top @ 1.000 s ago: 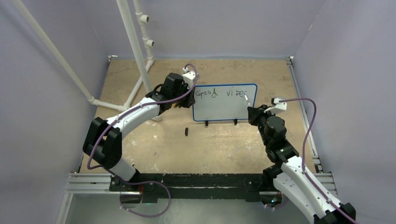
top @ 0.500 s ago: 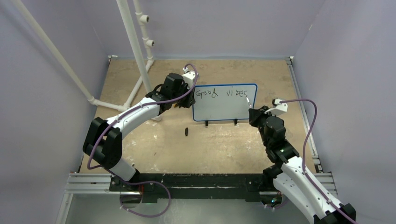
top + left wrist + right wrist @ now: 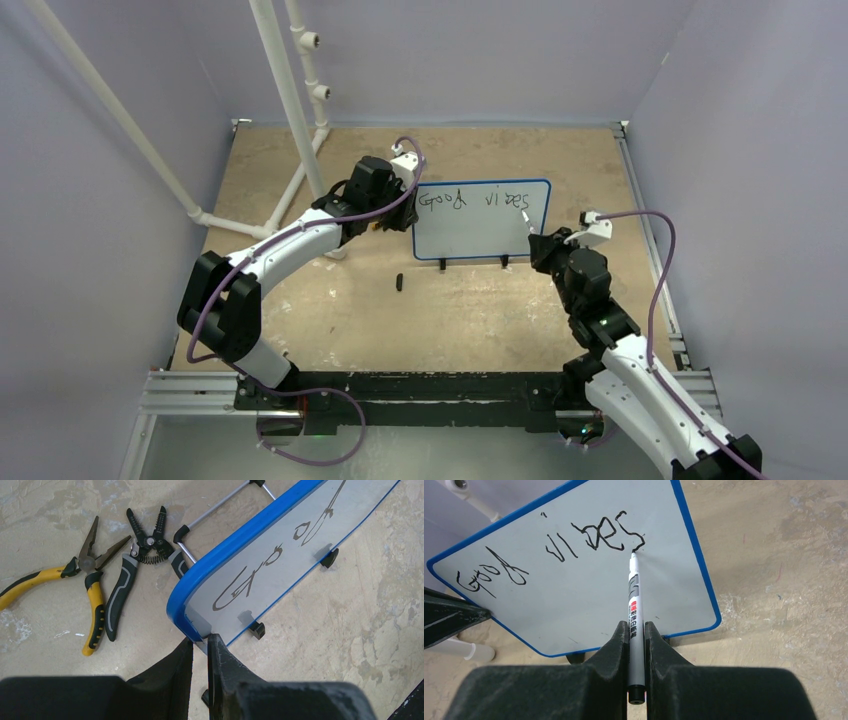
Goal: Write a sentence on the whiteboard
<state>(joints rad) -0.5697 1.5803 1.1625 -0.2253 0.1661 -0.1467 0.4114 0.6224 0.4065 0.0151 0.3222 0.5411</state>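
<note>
The whiteboard (image 3: 478,232) with a thin blue rim stands on small black feet mid-table. Black handwriting on it (image 3: 549,550) reads roughly "Good vibes" in one line along the top; no second line shows. My left gripper (image 3: 199,642) is shut on the whiteboard's left corner (image 3: 192,620) and also shows in the top view (image 3: 400,215). My right gripper (image 3: 636,630) is shut on a grey marker (image 3: 634,605); its tip touches the board at the end of the last letter. In the top view the right gripper (image 3: 540,245) sits at the board's right edge.
Yellow-handled pliers (image 3: 60,587) and grey-black wire strippers (image 3: 135,562) lie on the table behind the board's left end. A small black cap (image 3: 399,282) lies in front of the board. White pipes (image 3: 290,110) stand at the back left.
The right gripper with the marker shifted slightly, down then back, at the end of the last letter. The left arm and board have not moved.
</note>
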